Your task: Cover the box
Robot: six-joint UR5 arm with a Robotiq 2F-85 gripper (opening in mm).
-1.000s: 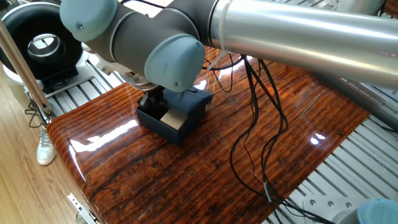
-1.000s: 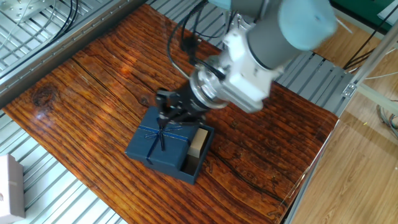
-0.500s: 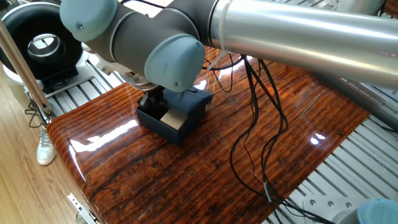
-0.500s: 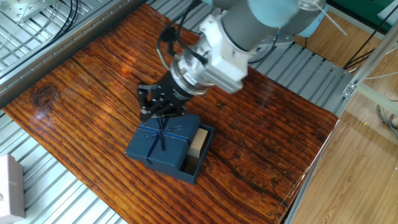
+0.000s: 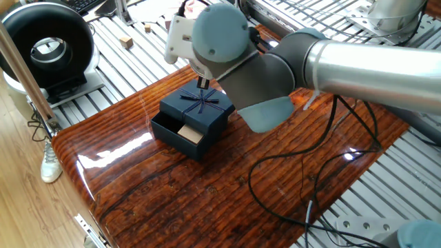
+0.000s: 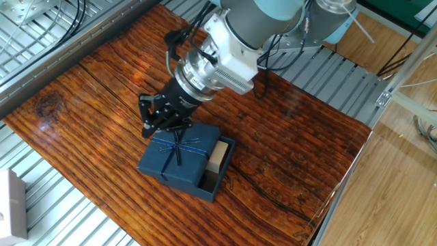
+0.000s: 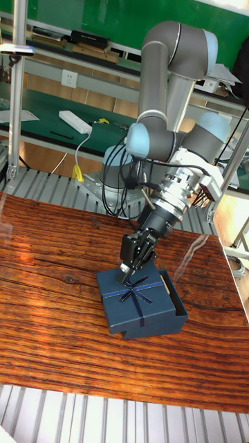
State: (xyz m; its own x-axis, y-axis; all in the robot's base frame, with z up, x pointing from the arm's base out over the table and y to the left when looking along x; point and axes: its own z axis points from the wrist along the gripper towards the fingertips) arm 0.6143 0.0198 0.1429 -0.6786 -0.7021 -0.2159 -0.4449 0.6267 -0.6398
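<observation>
The navy box [image 6: 216,183] stands on the wooden board, and its tan pad [image 6: 219,156] shows at the uncovered right end. The matching lid [image 6: 175,161] with a ribbon bow lies flat on top, shifted left, so it closes only part of the box. The same gap faces the camera in the one fixed view, box [image 5: 173,135] under lid [image 5: 200,110]. My gripper [image 6: 164,130] hangs just above the lid's far-left edge, closed and holding nothing. The tall fixed view puts the gripper [image 7: 130,272] at the far corner of the lid [image 7: 138,301].
Black cables [image 5: 289,162] trail across the wooden board [image 6: 89,89]. A round black device [image 5: 45,48] stands beyond the board's left end. A white object [image 6: 9,205] lies on the metal slats at the lower left. The board's edge [image 6: 334,198] runs along the right.
The gripper has moved left off the lid's middle. The lid has stayed where it lay, offset on the box.
</observation>
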